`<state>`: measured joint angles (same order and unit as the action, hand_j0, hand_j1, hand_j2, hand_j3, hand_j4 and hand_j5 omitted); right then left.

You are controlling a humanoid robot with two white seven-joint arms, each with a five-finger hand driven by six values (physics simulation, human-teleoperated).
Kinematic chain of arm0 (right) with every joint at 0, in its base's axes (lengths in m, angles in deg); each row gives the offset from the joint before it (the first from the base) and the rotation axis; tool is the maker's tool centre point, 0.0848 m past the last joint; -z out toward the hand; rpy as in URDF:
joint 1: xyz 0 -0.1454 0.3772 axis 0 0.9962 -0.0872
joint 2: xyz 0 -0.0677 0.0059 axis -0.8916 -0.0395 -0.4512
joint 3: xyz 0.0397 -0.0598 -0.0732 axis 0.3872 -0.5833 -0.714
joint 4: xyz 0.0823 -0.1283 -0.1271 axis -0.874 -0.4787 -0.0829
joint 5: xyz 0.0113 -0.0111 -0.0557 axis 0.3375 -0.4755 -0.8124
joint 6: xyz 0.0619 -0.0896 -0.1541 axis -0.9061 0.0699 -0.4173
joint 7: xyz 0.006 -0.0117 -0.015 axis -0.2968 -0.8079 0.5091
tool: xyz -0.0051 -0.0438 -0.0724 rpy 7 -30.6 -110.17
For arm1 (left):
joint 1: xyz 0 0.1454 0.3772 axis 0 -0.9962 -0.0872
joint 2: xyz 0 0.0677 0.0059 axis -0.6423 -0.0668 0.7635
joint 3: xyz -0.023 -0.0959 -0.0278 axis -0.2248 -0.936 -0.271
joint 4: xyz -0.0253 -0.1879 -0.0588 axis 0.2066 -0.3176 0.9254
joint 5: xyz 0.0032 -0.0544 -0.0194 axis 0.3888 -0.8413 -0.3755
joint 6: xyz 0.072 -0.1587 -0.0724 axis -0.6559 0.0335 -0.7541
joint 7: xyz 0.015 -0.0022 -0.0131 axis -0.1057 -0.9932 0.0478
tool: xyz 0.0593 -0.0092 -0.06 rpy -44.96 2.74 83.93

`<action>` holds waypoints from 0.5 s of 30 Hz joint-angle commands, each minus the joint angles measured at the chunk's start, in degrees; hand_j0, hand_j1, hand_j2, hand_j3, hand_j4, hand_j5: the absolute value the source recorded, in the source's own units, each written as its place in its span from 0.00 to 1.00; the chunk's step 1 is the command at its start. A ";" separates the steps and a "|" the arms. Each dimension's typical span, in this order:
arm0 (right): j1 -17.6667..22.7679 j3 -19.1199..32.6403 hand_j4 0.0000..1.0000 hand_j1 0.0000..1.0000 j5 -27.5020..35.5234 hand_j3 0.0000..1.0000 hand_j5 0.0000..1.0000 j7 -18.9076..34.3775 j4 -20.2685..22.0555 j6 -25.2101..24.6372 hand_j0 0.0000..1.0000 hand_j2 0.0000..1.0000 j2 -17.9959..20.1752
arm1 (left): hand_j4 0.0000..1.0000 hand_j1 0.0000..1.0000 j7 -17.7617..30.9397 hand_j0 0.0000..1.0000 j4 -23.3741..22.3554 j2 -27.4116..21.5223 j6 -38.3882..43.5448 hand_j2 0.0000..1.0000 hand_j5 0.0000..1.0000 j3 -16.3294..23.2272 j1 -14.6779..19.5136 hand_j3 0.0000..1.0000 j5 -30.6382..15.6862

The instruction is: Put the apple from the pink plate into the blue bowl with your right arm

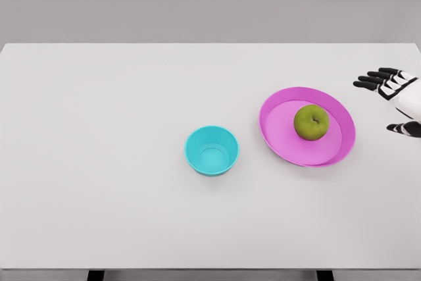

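Right hand (396,100) hovers, fingers (370,82) spread and empty; apple (311,122) on pink plate (276,137) lies more than an apple's width from the fingertips; blue bowl (211,151) farther off.

Only the right hand (396,100) shows, entering at the right edge of the head view a little above mid-height. Its white palm faces inward, toward the left of the picture. The black-tipped fingers (371,81) are spread and extended leftward, stacked close together at the top of the hand. The thumb (402,127) sits apart below them, also pointing left, leaving a wide gap between thumb and fingers. The hand holds nothing. Its wrist and arm are cut off by the frame edge.
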<state>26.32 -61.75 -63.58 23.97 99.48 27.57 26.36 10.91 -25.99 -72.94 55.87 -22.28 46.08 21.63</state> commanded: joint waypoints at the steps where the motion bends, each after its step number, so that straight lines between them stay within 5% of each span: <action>1: 0.00 0.07 1.00 1.00 0.48 1.00 1.00 -0.03 -0.02 -0.02 1.00 1.00 0.13 | 1.00 1.00 0.01 1.00 -0.07 0.00 0.00 1.00 1.00 0.00 0.00 1.00 -0.01; 5: -1.49 -0.98 1.00 1.00 0.66 1.00 1.00 -0.30 -0.64 -0.02 1.00 1.00 0.57 | 1.00 1.00 0.01 1.00 0.02 0.00 0.00 1.00 1.00 0.00 0.00 1.00 -0.01; 8: -8.78 -9.15 1.00 1.00 0.48 1.00 1.00 1.37 -3.80 -0.02 1.00 1.00 0.48 | 1.00 1.00 0.01 1.00 0.02 0.00 0.00 1.00 1.00 0.00 0.00 1.00 -0.01; 12: -18.19 -9.68 1.00 1.00 0.74 1.00 1.00 24.12 -4.77 -0.02 1.00 1.00 0.57 | 1.00 1.00 0.01 1.00 0.02 0.00 0.00 1.00 1.00 0.00 0.00 1.00 -0.01; 15: -22.94 -9.68 1.00 1.00 0.74 1.00 1.00 33.03 -4.68 -0.02 1.00 1.00 0.30 | 1.00 1.00 0.01 1.00 0.02 0.00 0.00 1.00 1.00 0.00 0.00 1.00 -0.01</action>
<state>2.85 -71.04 -63.14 49.90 95.05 27.63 26.69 10.91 -26.02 -72.94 55.87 -22.28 46.08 21.63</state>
